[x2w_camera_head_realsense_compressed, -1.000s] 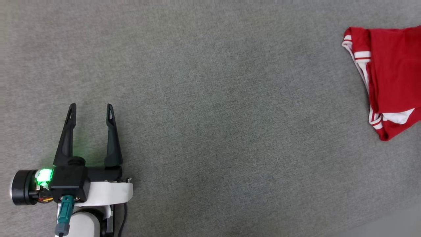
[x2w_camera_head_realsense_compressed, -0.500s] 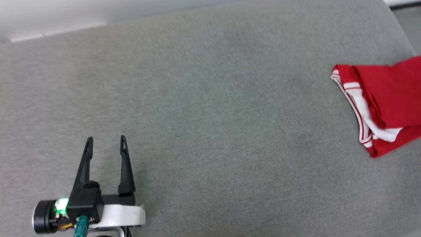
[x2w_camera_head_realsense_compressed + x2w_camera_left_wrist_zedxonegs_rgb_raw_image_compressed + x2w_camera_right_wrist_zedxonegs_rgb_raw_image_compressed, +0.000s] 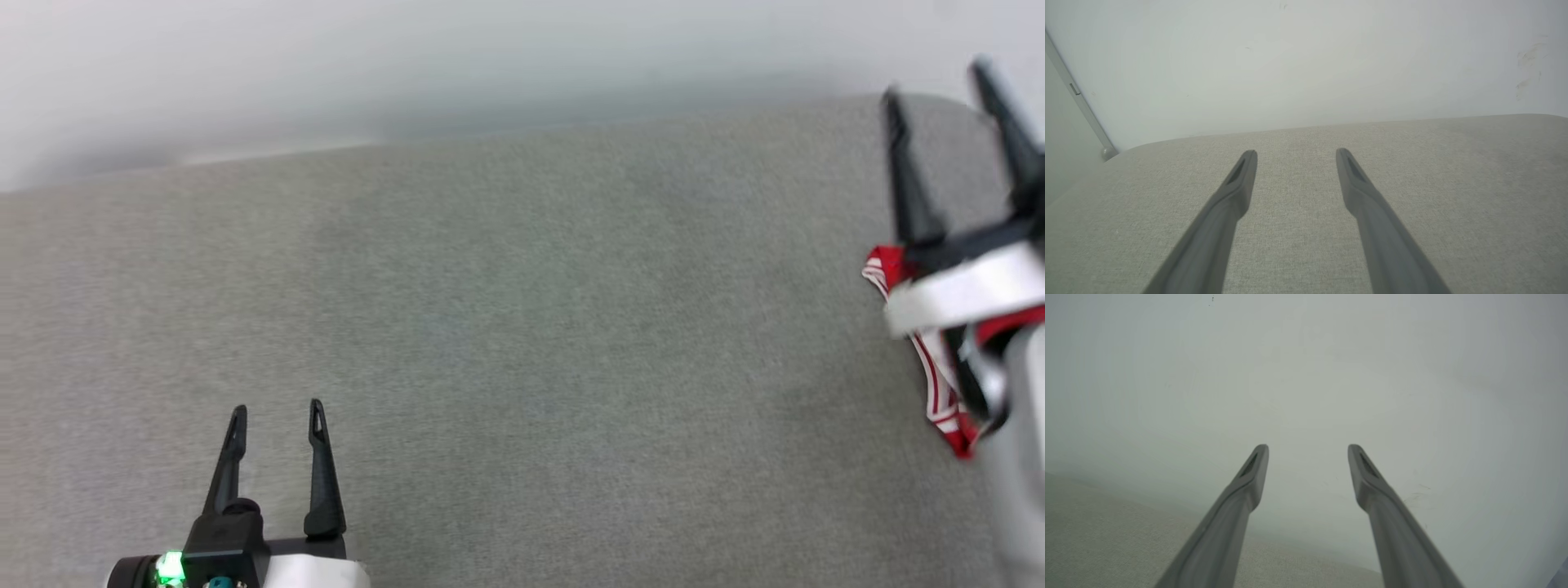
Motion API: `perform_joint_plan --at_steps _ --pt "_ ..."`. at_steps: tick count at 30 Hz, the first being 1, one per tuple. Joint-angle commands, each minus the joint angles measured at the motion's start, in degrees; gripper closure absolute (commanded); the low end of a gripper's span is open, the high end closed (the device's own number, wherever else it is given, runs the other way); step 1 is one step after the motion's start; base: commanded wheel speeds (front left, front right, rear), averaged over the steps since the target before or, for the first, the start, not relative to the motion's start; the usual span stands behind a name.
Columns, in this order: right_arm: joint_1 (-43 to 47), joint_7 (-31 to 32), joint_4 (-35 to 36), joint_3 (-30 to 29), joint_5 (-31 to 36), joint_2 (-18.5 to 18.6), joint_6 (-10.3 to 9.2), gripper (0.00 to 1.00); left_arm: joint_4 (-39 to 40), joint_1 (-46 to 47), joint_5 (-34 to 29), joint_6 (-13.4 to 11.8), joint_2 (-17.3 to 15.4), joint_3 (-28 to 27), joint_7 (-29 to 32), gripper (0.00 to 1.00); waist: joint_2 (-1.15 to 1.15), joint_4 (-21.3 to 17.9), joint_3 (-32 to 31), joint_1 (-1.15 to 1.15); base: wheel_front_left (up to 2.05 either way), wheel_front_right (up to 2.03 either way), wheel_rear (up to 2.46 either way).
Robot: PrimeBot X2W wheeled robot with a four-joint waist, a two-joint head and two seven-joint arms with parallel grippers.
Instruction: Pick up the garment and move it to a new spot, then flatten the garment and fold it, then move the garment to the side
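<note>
I take this to be the last step, with the garment (image 3: 940,398) already put to the side, because it lies on the grey cloth surface (image 3: 522,327) and no finger holds it. The right gripper (image 3: 935,80) stands directly above the garment, in front of it in the head view, so that its pale forearm hides most of the garment. Its two fingers are spread wide with nothing between them, and in the right wrist view this gripper (image 3: 1307,447) points at the pale wall (image 3: 408,65) behind the garment. The left gripper (image 3: 277,407) is well apart from the garment, far to its left. It is also spread and empty, and the left wrist view shows it (image 3: 1296,152) well above the bare cloth. What I see of the garment is a thin, limp red fabric with white-and-red striped trim along a curved edge. I cannot tell whether the fold is neat. The surface under it is a fine grey weave with a rounded corner behind the garment, so I expect the fabric will not slide easily. The fingers are long, dark and tapering, with a narrow slot near each tip. As the next move I would draw the right arm away from the garment without catching the trim, then check the fold.
</note>
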State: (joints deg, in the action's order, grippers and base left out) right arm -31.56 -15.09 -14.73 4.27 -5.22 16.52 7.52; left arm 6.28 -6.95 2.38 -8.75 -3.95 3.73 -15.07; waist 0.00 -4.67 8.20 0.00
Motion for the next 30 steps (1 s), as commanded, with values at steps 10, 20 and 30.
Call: perform_joint_plan --at_steps 10,20,30 --pt "19.7 -0.1 6.8 -2.2 -0.6 -9.1 -0.07 0.0 -1.8 -2.3 0.6 0.7 0.5 -0.4 -0.1 0.0 0.0 3.7 -4.9 0.0 0.0 0.0 0.0" --pt "33.1 -0.1 12.1 -3.4 -1.3 -12.9 -0.06 0.0 -3.0 -4.7 0.9 2.0 0.8 -0.9 -0.1 0.0 0.0 5.0 -7.6 0.0 0.0 0.0 0.0" --pt "40.8 -0.1 16.6 -5.7 -2.6 -13.8 -0.06 0.0 -2.8 -5.7 1.0 4.5 0.9 -1.6 -0.1 0.0 0.0 6.3 -8.8 0.0 0.0 0.0 0.0"
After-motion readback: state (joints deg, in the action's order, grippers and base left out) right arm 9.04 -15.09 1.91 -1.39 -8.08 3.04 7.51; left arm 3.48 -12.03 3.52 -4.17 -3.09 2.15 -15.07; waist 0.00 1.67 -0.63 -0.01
